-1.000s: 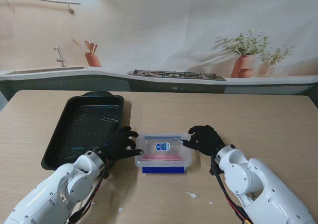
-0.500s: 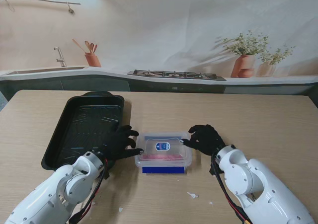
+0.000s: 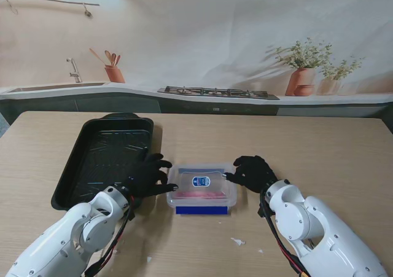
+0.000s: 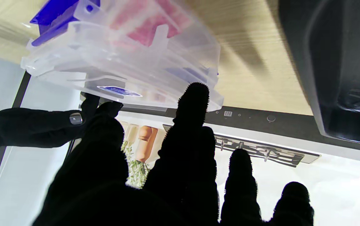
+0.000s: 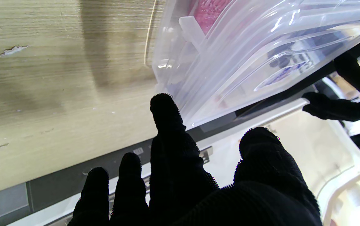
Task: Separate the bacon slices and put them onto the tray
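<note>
Flanking a clear lidded plastic container (image 3: 202, 190) at lower centre of the stand view, both black-gloved hands sit at its short sides. Left hand (image 3: 146, 177) has fingers spread, one fingertip touching the container's left edge; right hand (image 3: 250, 172) has fingers loosely curled, tips at the right edge. Neither hand has a closed hold on it. Pink bacon slices (image 3: 201, 194) show through the lid, under a blue oval label (image 3: 200, 181); a blue band (image 3: 202, 210) runs along the container's near side. Black baking tray (image 3: 78, 166) lies in the left-centre of the frame, just beside the left hand. Bare wooden table (image 3: 319, 148) stretches open right of the container and toward the far edge.

Left wrist view adds a fingertip (image 4: 192, 97) in front of the container's edge, tray wall close by. Right wrist view shows a fingertip (image 5: 164, 108) just at the container corner; contact there is unclear. White crumbs (image 3: 237, 241) lie near the right forearm.
</note>
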